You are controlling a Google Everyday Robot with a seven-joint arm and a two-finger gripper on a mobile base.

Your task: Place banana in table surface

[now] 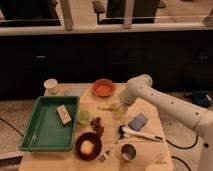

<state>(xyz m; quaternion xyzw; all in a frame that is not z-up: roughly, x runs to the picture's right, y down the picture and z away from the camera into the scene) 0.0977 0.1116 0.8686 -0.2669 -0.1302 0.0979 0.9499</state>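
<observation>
Arm (167,103) partly hides the claw (121,103) at the banana's (110,106) right end.

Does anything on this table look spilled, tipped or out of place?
Nothing stands out. The gripper is at the banana, low over the table surface; the orange bowl and white cup sit upright, nothing spilled.

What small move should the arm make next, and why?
Probably lower the open tool a little, toward the banana. The banana appears to lie flat on the table surface, with the tool still above its right end.

dark cabinet fronts (75,60) behind, pale floor (10,107) (chairs (102,6) beyond the rail (150,27)).
</observation>
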